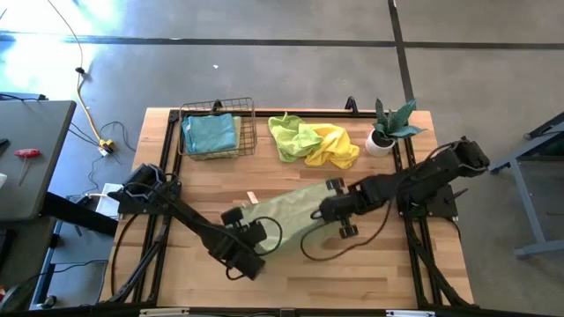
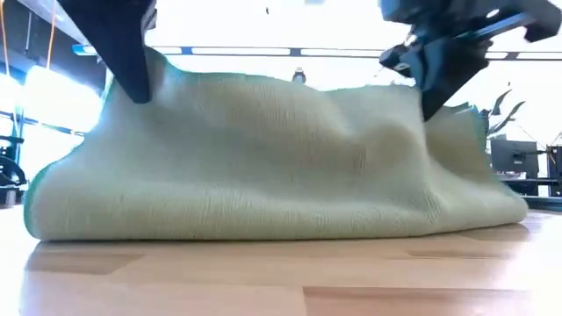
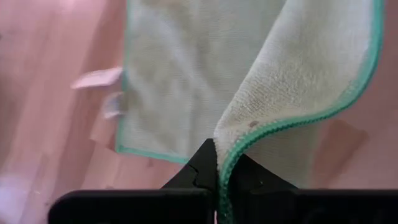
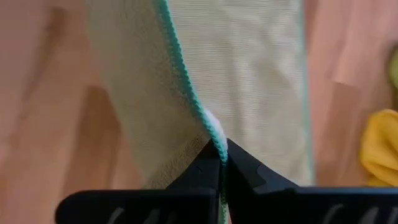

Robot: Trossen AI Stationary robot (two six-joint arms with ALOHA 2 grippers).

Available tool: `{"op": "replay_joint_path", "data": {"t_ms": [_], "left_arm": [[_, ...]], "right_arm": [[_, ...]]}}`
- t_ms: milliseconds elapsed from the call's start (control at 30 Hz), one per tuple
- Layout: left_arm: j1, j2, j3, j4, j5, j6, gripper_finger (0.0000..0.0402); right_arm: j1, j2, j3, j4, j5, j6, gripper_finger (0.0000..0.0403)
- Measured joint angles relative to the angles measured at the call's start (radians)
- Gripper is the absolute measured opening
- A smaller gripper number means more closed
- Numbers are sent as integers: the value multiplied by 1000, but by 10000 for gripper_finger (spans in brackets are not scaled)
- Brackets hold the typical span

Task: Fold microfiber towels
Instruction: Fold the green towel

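Observation:
A pale sage green microfiber towel (image 1: pixel 286 210) with a teal hem lies mid-table, partly raised. My left gripper (image 1: pixel 253 227) is shut on its near-left part and my right gripper (image 1: pixel 328 210) on its right part. In the low view the towel (image 2: pixel 263 167) stands up between the two dark grippers, its lower part on the wood. A teal towel (image 1: pixel 211 134) lies in the wire basket (image 1: pixel 251 119). A lime towel (image 1: pixel 295 136) and a yellow towel (image 1: pixel 337 145) lie crumpled at the far side. My left gripper (image 3: pixel 217 180) pinches the towel's teal-stitched hem (image 3: pixel 231 163) between its two fingers, coming steeply from above. The cloth curls up into the hold, and the rest spreads flat on the table beyond. My right gripper (image 4: pixel 222 165) pinches the teal hem (image 4: pixel 211 134) between its two fingers, also slanting down from above. The edge is lifted and the cloth falls away from it to the table on both sides, sagging slackly toward the other gripper.
A potted plant (image 1: pixel 389 130) stands at the far right corner. The wire basket sits at the far left. Bare wood (image 1: pixel 370 264) lies near the front edge. A pale label sticks out from the hem of the towel.

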Motion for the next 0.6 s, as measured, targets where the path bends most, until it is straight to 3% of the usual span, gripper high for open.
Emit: {"op": "replay_joint_path", "data": {"t_ms": [267, 600], "left_arm": [[45, 11, -100, 7, 2, -6, 0], [103, 10, -218, 58, 33, -56, 0]], "right_arm": [[-135, 61, 0, -1, 1, -23, 0], [-219, 146, 0, 5, 2, -49, 1]]}}
